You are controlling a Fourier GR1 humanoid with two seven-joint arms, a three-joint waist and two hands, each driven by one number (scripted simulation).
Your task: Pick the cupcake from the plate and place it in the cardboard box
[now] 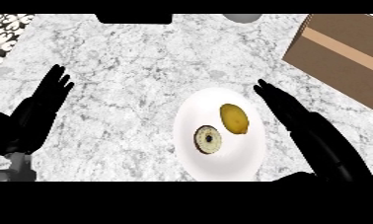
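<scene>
A white plate [218, 161] lies on the marble counter in front of me. On it sits the cupcake [207, 139], seen from above as a small round with a pale rim and dark centre. Beside it on the plate lies a yellow oval item [234, 118]. The brown cardboard box [336, 55] stands at the far right. My right hand [291, 112] is open, fingers straight, just right of the plate and apart from the cupcake. At the left edge, my left hand [40, 107] rests open with its fingers up.
A dark object [134, 18] sits at the counter's far edge, and a grey round thing [242, 18] lies right of it. A patterned surface [13, 30] borders the counter at the upper left.
</scene>
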